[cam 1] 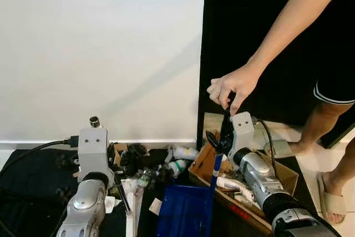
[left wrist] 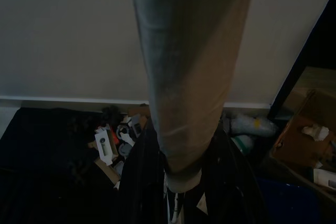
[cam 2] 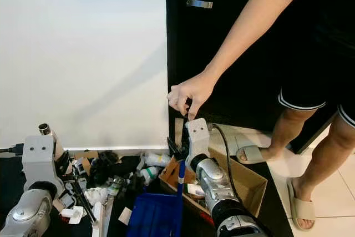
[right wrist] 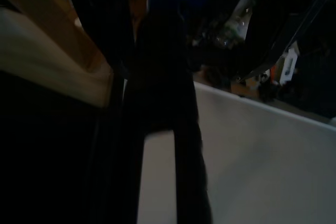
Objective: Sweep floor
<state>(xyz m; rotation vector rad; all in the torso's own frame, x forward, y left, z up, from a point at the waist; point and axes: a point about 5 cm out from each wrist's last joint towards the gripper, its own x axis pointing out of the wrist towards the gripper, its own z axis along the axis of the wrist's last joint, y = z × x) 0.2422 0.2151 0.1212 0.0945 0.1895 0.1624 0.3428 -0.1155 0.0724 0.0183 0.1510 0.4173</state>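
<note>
Overhead, a person's hand (cam 1: 230,88) pinches the slim dustpan handle (cam 1: 216,171).

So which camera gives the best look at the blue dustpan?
The right eye view: the blue dustpan lies open among the litter, its handle rising beside the right gripper. The left eye view shows much the same; the left wrist view catches a dark corner.
</note>
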